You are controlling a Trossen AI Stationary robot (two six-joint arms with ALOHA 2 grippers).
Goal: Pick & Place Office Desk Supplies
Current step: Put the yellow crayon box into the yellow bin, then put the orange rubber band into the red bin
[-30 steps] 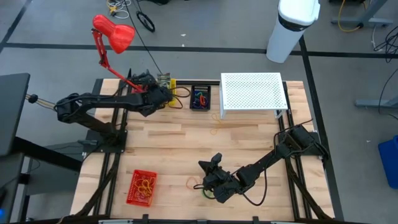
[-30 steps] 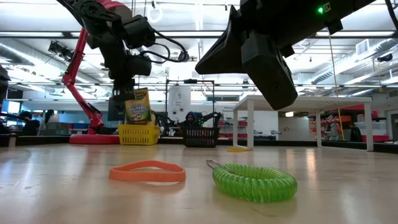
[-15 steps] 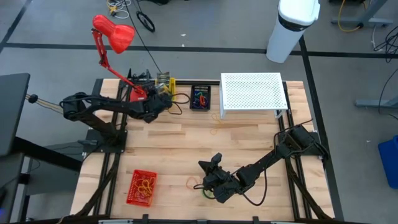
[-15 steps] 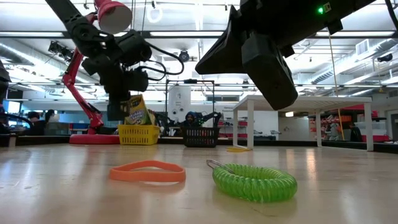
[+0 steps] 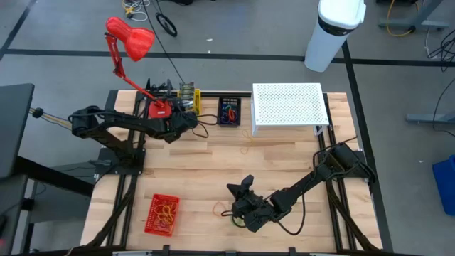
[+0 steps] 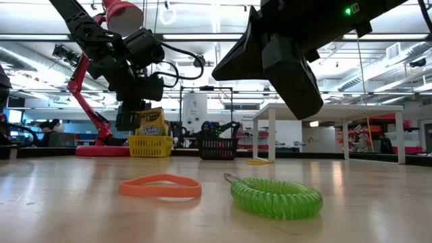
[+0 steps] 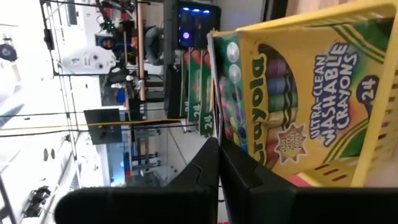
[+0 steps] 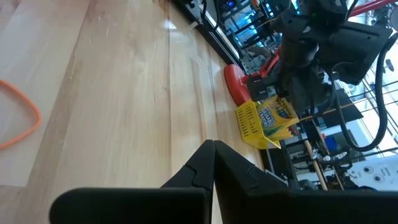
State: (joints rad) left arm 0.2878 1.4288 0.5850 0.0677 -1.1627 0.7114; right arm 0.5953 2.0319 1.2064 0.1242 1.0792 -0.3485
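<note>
At the far left, a yellow-and-green crayon box (image 7: 292,93) leans in a yellow basket (image 6: 150,145), with more boxes (image 7: 194,87) behind it. My left gripper (image 7: 217,144) is shut at that box's end and shows over the basket in the high view (image 5: 190,112). Near the front edge lie an orange band (image 6: 160,187) and a green coil loop (image 6: 277,197). My right gripper (image 8: 213,144) hangs shut above them, touching nothing, and points toward the far left. My left gripper has its shut fingertips on a thin edge (image 7: 213,127) at the end of the front crayon box, coming nearly level from the table's left. The fingers themselves cover the exact spot. The box leans tilted with its lower part inside the basket.
The red lamp's base (image 5: 158,108) stands beside the basket. A black basket (image 5: 229,112) with coloured loops and the white perforated riser (image 5: 288,107) line the far edge. A red tray (image 5: 162,213) of rubber bands sits front left. A thin band (image 5: 247,151) lies mid-table.
My left gripper has sunk toward the yellow basket while its wrist rolled, and it stayed shut. The crayon box, upright and higher a second ago, now sits lower in the basket and tilted.
</note>
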